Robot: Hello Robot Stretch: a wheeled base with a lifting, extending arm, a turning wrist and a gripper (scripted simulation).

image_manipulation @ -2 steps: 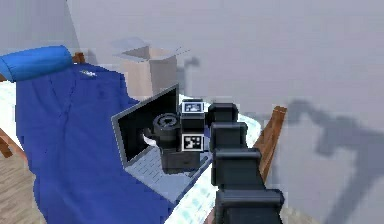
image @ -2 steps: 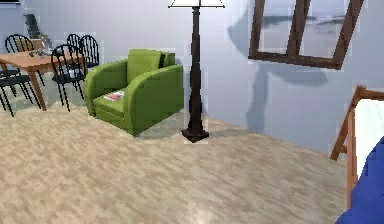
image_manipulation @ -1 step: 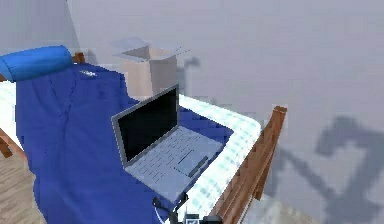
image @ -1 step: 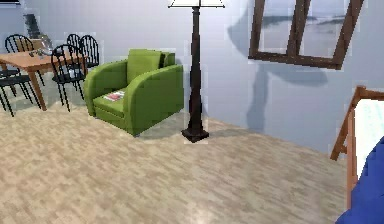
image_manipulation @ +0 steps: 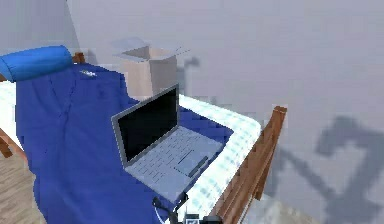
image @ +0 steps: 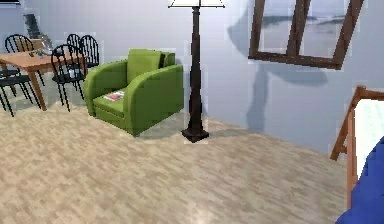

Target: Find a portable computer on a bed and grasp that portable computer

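A grey portable computer (image_manipulation: 165,142) lies with its lid up and a dark screen on the bed (image_manipulation: 255,160), partly on a blue blanket (image_manipulation: 70,130). At the arm side view's bottom edge, just below the computer's front corner, the dark body of my gripper (image_manipulation: 176,210) pokes into view beside a small white square. The bed and computer lie right behind it, so I cannot tell whether it holds anything. The bed's wooden frame (image: 352,125) also stands at the forward view's right edge.
A blue pillow (image_manipulation: 35,62) lies at the bed's head, and a cardboard box (image_manipulation: 150,65) stands on the bed. Ahead are a green armchair (image: 135,90), a dark floor lamp (image: 195,75), a window (image: 305,30) and a dining table with black chairs (image: 40,65). Bare wood floor lies between.
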